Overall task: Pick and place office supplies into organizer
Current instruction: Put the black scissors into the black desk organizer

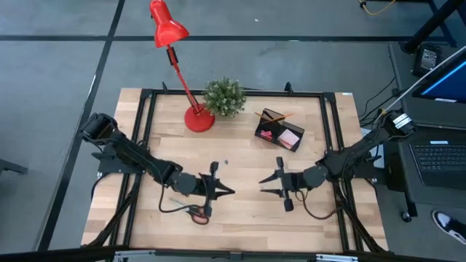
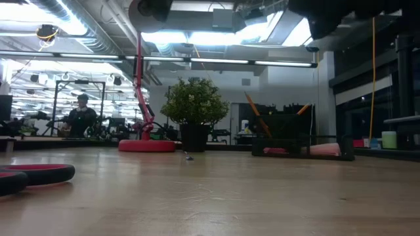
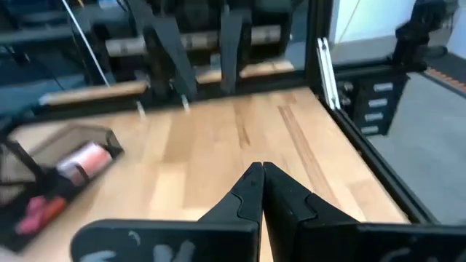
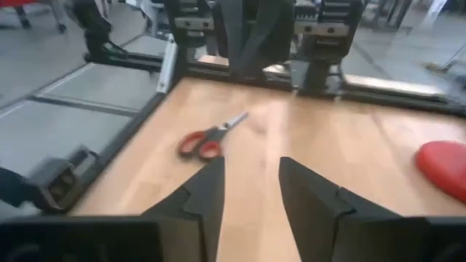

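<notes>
Lying near the table's front-left edge: black-and-red-handled metal scissors [image 1: 196, 213]; hovering just above, left gripper [image 1: 229, 192], fingers pressed together; hovering centre-right, right gripper [image 1: 263, 185], fingers spread; sitting behind it, small black rectangular organizer [image 1: 279, 129]

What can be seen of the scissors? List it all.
The scissors have black loop handles with red inner rims and short silvery blades, shut. They lie flat on the bare wooden table, near its front edge on the left arm's side, just under the left gripper in the high view. Nothing grips them. In the low view only the handles show, at the picture's left edge.
</notes>
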You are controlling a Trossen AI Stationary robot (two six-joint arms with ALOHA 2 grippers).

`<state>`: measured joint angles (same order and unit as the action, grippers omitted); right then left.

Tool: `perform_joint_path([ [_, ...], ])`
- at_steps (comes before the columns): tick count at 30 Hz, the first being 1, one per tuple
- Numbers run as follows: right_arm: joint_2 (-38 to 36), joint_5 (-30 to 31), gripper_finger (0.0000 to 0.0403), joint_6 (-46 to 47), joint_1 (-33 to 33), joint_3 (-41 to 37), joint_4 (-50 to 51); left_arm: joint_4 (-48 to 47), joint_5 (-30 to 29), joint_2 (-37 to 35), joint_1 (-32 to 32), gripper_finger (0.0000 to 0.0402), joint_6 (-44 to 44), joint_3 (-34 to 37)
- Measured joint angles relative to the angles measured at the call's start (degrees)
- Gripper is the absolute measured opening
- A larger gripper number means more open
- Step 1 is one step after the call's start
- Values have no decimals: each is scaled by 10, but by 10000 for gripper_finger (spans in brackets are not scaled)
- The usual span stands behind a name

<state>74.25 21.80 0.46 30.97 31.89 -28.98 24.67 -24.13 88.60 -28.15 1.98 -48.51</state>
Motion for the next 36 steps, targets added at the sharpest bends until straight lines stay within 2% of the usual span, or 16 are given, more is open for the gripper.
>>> perform_joint_path([
  [4,24,1,145,25,26,33,13,-124,-38,0,-32,4,59,-38],
  [7,53,36,145,22,49,57,14,-249,-50,0,-55,4,108,-78],
  [13,115,114,138,-39,79,111,15,-424,-51,0,-97,4,184,-146],
  [18,157,122,137,-50,81,151,13,-551,-31,0,-112,10,268,-181],
  [26,203,122,136,-47,77,182,10,-607,29,1,-109,61,267,-185],
  [36,221,126,136,2,63,182,-5,-628,35,13,-99,133,243,-185],
])
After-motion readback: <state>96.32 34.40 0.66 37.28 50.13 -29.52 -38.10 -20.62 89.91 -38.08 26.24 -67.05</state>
